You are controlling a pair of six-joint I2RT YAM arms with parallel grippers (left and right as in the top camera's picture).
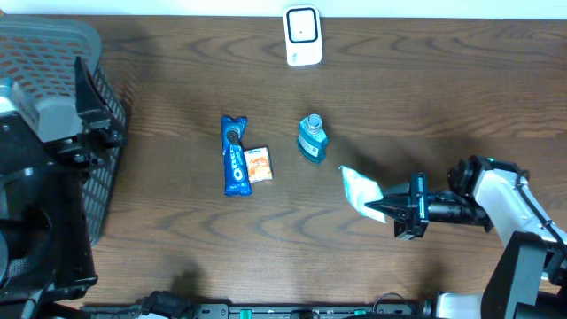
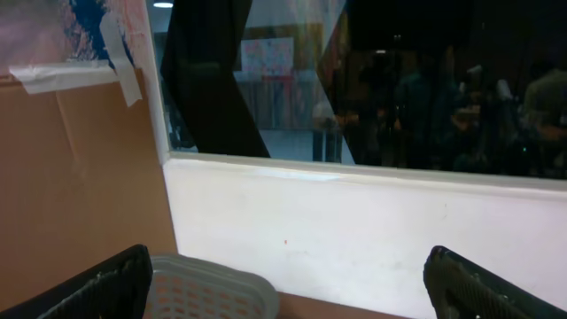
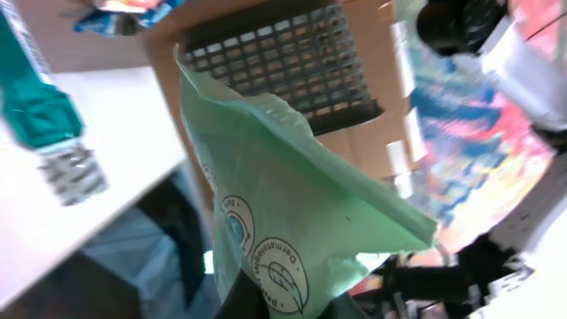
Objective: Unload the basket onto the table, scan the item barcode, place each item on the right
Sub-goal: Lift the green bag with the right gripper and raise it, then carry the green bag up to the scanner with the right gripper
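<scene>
Worktop [image 1: 177,248] of dark wood grain meets white wall [image 2: 354,230]; left fingers [image 2: 89,288] stand wide, right fingers [image 1: 399,213] clamp green pouch [image 3: 292,204].

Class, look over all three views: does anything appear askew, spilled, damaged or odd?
Only the pale green flat plastic pouch: pinched at one end by the shut right gripper, it sticks out at an angle and looks creased. Nothing appears spilled or broken on the wooden table.
</scene>
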